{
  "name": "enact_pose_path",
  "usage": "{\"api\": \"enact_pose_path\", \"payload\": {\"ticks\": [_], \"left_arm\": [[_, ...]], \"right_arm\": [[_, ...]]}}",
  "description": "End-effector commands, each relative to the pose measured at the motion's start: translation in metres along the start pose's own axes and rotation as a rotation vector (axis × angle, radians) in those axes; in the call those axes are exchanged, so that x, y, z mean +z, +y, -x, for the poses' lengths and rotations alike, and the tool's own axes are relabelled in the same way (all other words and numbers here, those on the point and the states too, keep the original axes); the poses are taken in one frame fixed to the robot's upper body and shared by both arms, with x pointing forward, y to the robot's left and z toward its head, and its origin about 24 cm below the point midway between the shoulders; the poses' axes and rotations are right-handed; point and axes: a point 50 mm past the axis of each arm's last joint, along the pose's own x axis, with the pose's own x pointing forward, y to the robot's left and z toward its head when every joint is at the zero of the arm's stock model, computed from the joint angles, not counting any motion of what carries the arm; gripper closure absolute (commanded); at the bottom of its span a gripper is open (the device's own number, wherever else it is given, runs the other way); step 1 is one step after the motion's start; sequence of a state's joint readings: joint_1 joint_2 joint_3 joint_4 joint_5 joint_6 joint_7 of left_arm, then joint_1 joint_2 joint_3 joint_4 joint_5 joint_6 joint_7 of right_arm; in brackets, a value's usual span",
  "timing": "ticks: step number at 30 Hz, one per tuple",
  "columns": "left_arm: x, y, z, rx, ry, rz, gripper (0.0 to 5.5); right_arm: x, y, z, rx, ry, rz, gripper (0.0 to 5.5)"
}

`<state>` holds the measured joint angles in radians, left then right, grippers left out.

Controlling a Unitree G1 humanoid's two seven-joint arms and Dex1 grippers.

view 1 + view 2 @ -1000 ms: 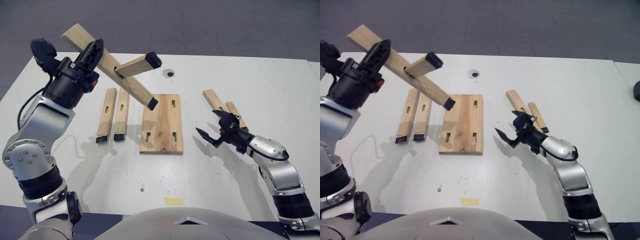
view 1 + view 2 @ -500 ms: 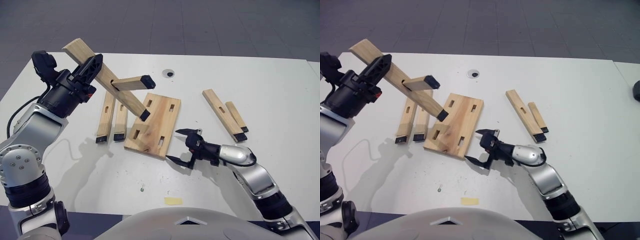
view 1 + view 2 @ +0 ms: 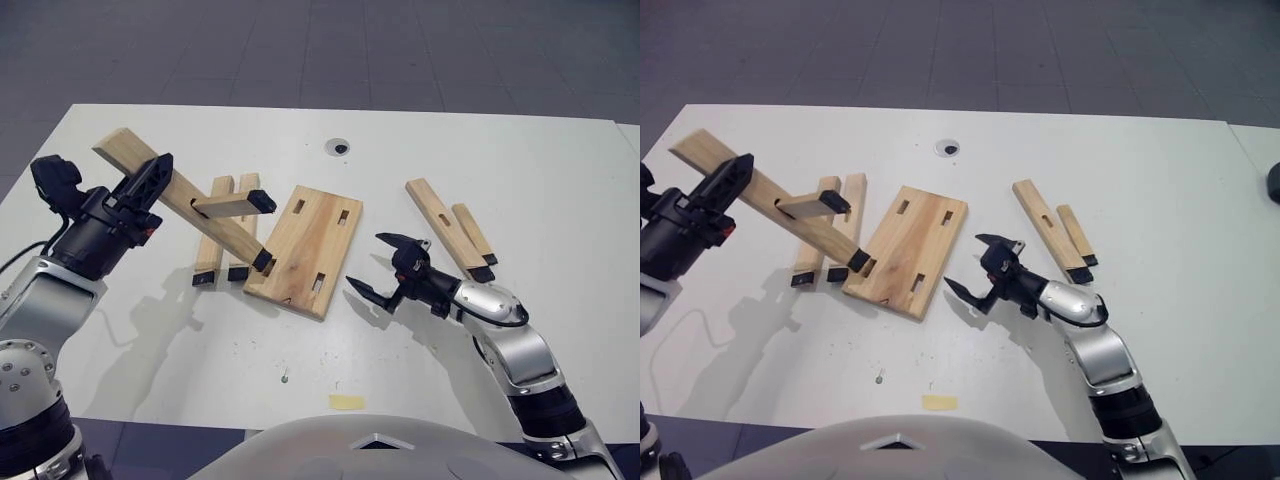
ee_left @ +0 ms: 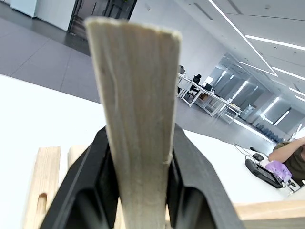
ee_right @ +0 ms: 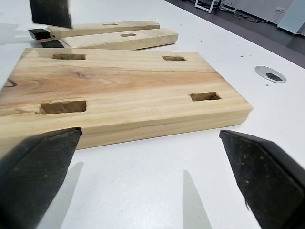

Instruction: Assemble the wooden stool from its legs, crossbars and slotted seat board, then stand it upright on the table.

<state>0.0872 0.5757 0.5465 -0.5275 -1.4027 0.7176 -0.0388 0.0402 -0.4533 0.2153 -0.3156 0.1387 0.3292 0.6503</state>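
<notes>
On the table point(image 3: 540, 150) the seat board point(image 3: 305, 250) lies between two legs point(image 3: 210, 250), left, and a leg and a crossbar, right.

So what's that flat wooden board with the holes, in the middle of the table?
The seat board is a pale rectangular slab of grained wood with four slots cut into it. It lies flat on the white table, turned askew. The black-capped tip of the held leg sits at its left edge; contact is unclear. The open right gripper hovers beside its right edge, not touching.

Open office: desks point(image 4: 213, 99), strip lights point(image 4: 269, 42)
</notes>
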Motion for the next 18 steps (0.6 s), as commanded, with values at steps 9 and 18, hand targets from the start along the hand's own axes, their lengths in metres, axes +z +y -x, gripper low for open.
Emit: {"api": "enact_pose_path", "payload": {"ticks": [9,18], "left_arm": [[-0.026,0.018,-0.003,0.083,0.021,0.010,4.46],[-0.020,0.019,0.007,0.100,0.034,-0.041,4.46]], "right_arm": [[0.004,-0.011,0.001,-0.063,-0.011,0.031,0.10],[0.002,-0.012,0.003,-0.084,-0.008,0.040,0.10]]}}
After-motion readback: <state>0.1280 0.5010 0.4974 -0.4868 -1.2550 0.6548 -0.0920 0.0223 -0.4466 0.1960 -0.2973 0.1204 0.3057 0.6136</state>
